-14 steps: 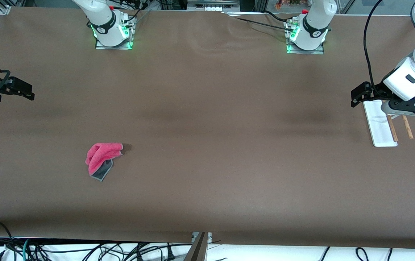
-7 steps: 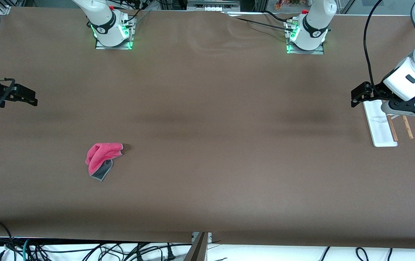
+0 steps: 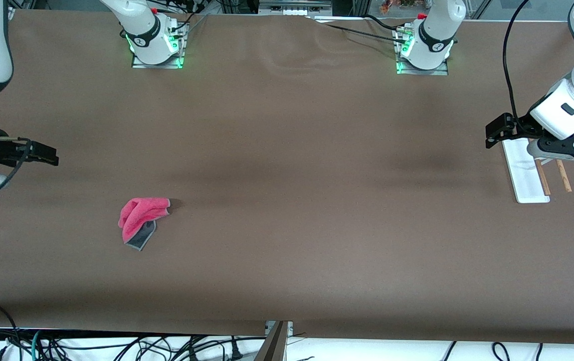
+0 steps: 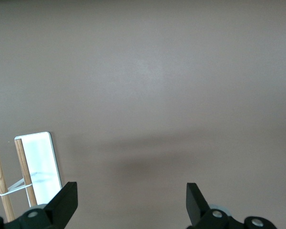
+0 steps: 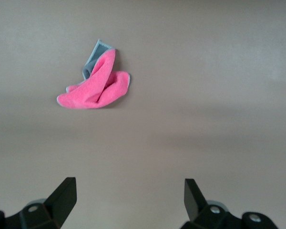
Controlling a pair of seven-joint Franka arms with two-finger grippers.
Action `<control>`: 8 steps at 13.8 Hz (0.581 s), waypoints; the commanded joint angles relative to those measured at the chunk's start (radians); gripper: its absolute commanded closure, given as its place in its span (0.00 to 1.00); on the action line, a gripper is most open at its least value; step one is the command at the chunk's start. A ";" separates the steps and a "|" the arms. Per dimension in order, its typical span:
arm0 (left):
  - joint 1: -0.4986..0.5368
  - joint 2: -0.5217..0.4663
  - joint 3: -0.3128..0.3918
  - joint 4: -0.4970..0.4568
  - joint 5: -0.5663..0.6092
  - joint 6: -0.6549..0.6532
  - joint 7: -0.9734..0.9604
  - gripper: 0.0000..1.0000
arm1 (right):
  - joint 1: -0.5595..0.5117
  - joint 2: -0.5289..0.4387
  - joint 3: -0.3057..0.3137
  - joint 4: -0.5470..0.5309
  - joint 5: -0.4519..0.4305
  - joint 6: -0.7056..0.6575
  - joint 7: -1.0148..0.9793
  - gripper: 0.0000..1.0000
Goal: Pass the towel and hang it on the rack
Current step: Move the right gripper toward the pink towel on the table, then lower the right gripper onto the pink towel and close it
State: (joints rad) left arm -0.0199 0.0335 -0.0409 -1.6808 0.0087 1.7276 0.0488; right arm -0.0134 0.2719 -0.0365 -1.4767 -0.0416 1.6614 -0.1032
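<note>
A wide brown surface fills the front view, smooth apart from a few faint ripples near the arm bases and some soft dark shadows across its middle. The two white arm bases are bolted along its farthest edge, each with green lights glowing at its foot. Past the nearest edge, a tangle of black cables lies on a white floor.

The towel lies crumpled on the surface toward the right arm's end, pink with its grey corner turned toward the front camera. In the right wrist view the towel sits alone on bare brown.

The right claw hangs over the surface at the right arm's end of the table, well apart from the towel. Its jaws stand wide, both dark fingertips showing with nothing between them.

The rack stands at the left arm's end: a flat white base with two thin wooden rods side by side. The left claw hovers over the white base's farthest end, jaws wide and empty, fingertips far apart. The left wrist view shows the rack just beside one fingertip, with a thin white band around its rods.
</note>
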 commanded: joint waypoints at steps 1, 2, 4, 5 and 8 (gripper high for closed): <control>0.008 0.009 0.000 0.024 -0.021 -0.014 0.025 0.00 | -0.011 0.058 0.006 0.021 0.006 0.058 -0.001 0.00; 0.008 0.009 0.000 0.024 -0.021 -0.014 0.025 0.00 | -0.013 0.091 0.006 0.021 0.008 0.095 -0.004 0.00; 0.008 0.009 0.000 0.024 -0.021 -0.016 0.025 0.00 | -0.005 0.154 0.009 0.019 0.003 0.176 -0.015 0.00; 0.008 0.009 0.000 0.024 -0.021 -0.014 0.025 0.00 | -0.003 0.182 0.013 0.019 0.005 0.204 -0.015 0.00; 0.008 0.009 0.000 0.024 -0.021 -0.016 0.025 0.00 | 0.006 0.292 0.017 0.021 0.008 0.351 -0.013 0.00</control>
State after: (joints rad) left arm -0.0199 0.0337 -0.0409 -1.6806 0.0087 1.7273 0.0488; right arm -0.0080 0.4965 -0.0253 -1.4791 -0.0411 1.9353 -0.1036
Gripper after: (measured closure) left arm 0.000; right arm 0.000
